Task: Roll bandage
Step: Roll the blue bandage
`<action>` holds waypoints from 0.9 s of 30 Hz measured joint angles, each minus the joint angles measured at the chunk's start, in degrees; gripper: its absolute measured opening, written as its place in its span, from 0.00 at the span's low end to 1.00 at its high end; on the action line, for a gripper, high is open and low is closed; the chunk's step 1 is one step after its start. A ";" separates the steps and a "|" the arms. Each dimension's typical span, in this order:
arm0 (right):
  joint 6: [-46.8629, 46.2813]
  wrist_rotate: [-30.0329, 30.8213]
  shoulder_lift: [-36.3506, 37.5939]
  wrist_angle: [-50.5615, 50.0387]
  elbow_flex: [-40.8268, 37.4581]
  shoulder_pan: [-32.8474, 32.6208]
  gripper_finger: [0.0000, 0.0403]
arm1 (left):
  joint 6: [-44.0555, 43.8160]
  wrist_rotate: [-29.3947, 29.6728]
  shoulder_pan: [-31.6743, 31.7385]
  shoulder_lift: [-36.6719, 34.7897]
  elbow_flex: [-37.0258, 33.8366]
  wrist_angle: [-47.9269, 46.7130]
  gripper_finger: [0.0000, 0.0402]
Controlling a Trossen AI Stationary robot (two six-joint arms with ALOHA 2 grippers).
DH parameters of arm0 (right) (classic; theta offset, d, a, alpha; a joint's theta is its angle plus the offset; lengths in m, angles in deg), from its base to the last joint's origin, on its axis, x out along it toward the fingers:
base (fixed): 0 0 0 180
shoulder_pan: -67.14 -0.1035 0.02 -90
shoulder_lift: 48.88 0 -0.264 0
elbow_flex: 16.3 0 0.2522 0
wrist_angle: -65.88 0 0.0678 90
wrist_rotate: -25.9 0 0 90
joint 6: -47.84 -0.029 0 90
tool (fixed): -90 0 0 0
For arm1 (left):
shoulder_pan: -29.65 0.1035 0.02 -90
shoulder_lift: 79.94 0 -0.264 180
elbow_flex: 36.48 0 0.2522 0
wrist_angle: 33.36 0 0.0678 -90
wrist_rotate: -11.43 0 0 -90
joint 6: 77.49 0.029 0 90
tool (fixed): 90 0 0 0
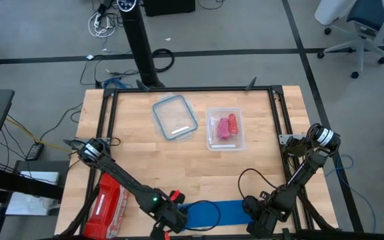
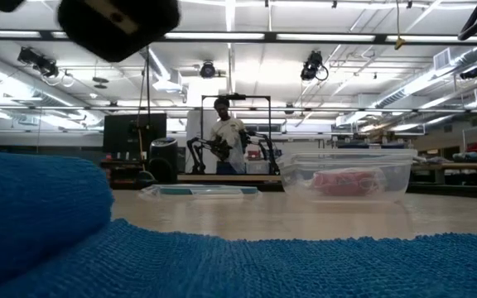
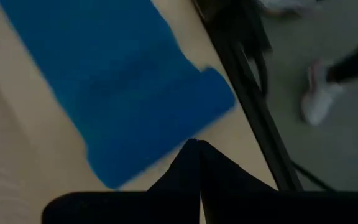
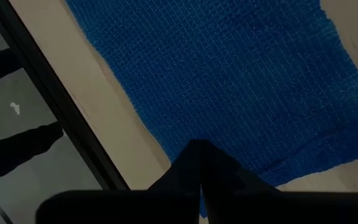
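Observation:
The blue bandage [image 1: 213, 215] lies flat along the table's near edge. Its left end is rolled into a short stub [image 3: 166, 134] that rests on the strip, and the stub shows large at the left of the low view [image 2: 31, 211]. My left gripper [image 1: 174, 220] is shut and points steeply down. Its tips [image 3: 195, 144] are by the rolled end. My right gripper [image 1: 255, 212] is shut too and points down onto the strip's right end [image 4: 278, 124]. My left gripper has its shut fingertips at the near edge of the rolled end [image 3: 179, 140]; I cannot tell whether they touch it. My right gripper presses its shut fingers down from above on the flat strip close to its right end [image 4: 197, 134], near the strip's near edge. The strip lies flat on the table under them.
A clear lid [image 1: 175, 117] and a clear box with pink-red rolls [image 1: 225, 128] stand at the far middle. A red pack [image 1: 109, 203] lies at the near left. A black frame [image 1: 192, 91] rims the table. A person [image 2: 226, 136] stands in the room behind.

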 joint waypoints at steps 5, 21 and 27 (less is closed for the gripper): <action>-0.01 0.00 0.00 0.00 -0.02 0.01 0.00 | 1.49 -1.74 -0.64 -0.02 -0.94 -0.19 0.00; -0.07 -0.04 0.00 0.27 -0.02 0.01 0.01 | -2.32 4.03 -0.73 0.03 -9.22 7.08 0.00; -0.63 -0.04 0.00 0.35 0.00 0.00 0.01 | -5.11 10.91 0.56 0.09 -6.24 15.06 0.00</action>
